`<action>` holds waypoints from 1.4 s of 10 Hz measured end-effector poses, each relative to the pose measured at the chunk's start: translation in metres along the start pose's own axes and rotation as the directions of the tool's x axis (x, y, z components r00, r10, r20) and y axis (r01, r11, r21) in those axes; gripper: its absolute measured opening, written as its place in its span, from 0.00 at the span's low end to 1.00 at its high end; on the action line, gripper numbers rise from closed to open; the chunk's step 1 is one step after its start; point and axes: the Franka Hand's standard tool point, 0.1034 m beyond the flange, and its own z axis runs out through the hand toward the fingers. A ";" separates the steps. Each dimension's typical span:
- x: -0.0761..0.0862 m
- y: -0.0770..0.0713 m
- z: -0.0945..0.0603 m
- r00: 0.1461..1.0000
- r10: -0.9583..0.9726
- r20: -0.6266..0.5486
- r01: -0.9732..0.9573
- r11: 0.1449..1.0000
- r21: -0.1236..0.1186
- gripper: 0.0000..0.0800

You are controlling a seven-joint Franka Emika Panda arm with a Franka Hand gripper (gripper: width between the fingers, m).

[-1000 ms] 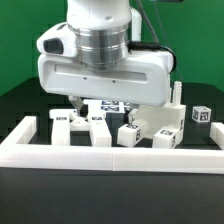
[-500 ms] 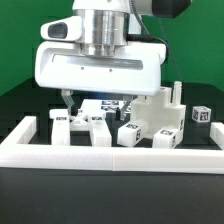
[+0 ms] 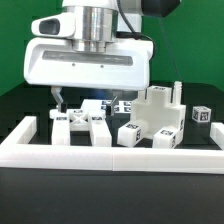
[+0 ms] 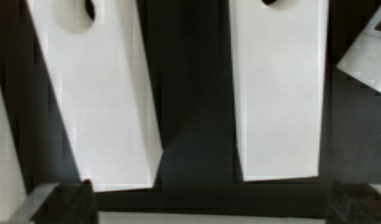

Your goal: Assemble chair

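Chair parts lie loose on the table inside the white border frame; I judge them light, rigid, slick plastic. My gripper hangs over two long bars, fingers apart and empty; I would pinch one across its narrow width.

The chair pieces were plain white, several bearing black-and-white square tags, as did the small white cube at the exterior view's right. The near border frame was white and unmarked. The bench was black, the far backdrop green. The hand had a white casing and dark fingers; above it the arm showed a silver-grey ring. In the wrist view two white bars with dark slots lay over black
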 end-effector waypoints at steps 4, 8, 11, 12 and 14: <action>-0.007 0.002 -0.001 0.994 -0.110 0.010 0.110 0.994 0.010 0.81; -0.007 0.000 0.000 0.978 -0.206 0.007 0.206 0.978 0.032 0.81; -0.008 -0.001 0.001 0.978 -0.207 0.009 0.206 0.978 0.032 0.81; -0.012 -0.008 0.003 0.981 -0.194 0.017 0.193 0.980 0.040 0.81; -0.015 -0.016 0.009 0.981 -0.195 0.027 0.193 0.980 0.047 0.81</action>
